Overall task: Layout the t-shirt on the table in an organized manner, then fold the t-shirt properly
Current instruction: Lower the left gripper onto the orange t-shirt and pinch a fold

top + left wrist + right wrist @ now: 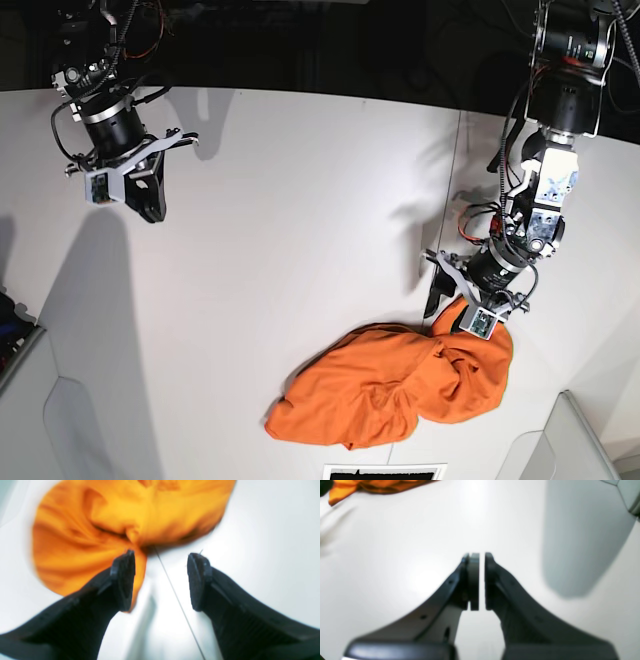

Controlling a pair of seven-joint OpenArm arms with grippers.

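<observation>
You have the t-shirt (395,388) lying in a crumpled heap near the front edge of the table (280,230), on the side of your left arm, and it is not laid out at all yet. Your left gripper (161,581) sits low at the upper edge of the heap with its jaws about half open; nothing is pinched between them. Your right gripper (478,581) hangs well apart from the shirt, over bare table at the far corner, with its jaws pressed almost together and empty. The first risk, I think, is that a loose fold catches on a finger when you lift, so the shirt is dragged along and bunches more. The second is that you close on the heap where several layers are stacked; then you pull up a lump and not one edge, and the shirt will not open flat. The heap is also close to the front edge, so a pull toward that side may let part of it slide off. The left wrist view is blurred, so I cannot tell where a hem or a sleeve is; choose your grasp point from the base view.
</observation>
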